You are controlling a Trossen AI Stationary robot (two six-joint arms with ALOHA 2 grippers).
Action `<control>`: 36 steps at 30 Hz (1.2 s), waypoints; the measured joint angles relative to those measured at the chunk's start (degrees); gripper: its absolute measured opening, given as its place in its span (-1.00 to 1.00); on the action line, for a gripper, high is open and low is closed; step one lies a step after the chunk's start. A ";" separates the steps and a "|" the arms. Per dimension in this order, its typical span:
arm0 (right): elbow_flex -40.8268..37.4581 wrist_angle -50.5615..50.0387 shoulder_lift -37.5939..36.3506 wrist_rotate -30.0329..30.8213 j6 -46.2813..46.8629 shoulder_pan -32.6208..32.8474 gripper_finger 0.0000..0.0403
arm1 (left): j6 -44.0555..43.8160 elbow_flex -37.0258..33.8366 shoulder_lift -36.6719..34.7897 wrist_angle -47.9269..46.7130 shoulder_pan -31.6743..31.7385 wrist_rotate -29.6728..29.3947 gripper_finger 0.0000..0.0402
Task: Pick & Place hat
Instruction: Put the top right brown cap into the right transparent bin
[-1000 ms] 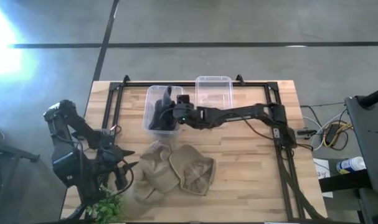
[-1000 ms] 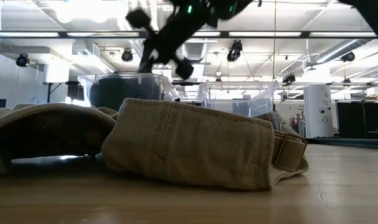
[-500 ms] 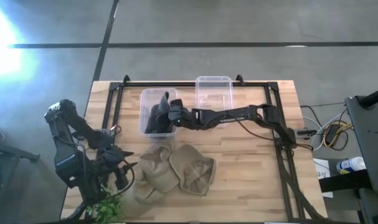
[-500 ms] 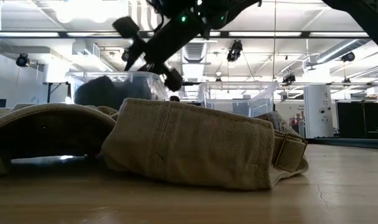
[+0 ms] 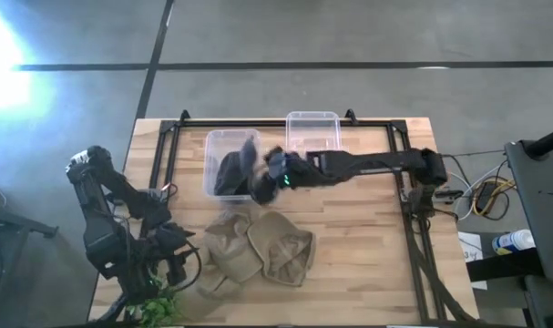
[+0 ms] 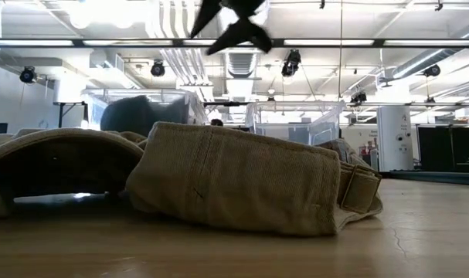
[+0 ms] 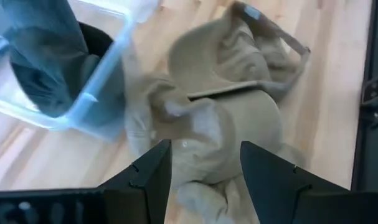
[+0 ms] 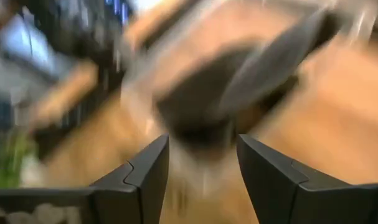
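Right wrist view is blurred: open right tool [image 8: 198,158] near a dark hat [image 5: 230,171] in a bin [image 5: 223,139]; left tool [image 7: 204,165] open over tan hats [image 5: 258,248].

Big open hall with grey concrete floor [image 5: 349,36], strip ceiling lights [image 6: 419,42], and a pale wood worktop [image 5: 367,246].

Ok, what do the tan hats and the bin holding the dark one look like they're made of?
The tan hats look like matte cotton canvas: visible weave, stitched seams, soft folds. The bin looks like clear, glossy rigid plastic: the dark hat shows through its walls.
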 joint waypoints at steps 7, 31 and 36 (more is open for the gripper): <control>-0.36 -27.68 -2.53 -5.76 13.61 9.81 -0.08 | 6.64 -7.85 -0.15 15.51 0.59 2.49 -0.09; 4.76 -0.96 21.20 6.55 8.47 21.24 -0.35 | 12.33 -27.83 -0.07 32.76 1.46 9.88 -0.09; 9.35 -2.79 24.68 7.70 7.89 21.26 -0.36 | 11.50 -28.74 -0.09 33.75 1.44 8.84 -0.09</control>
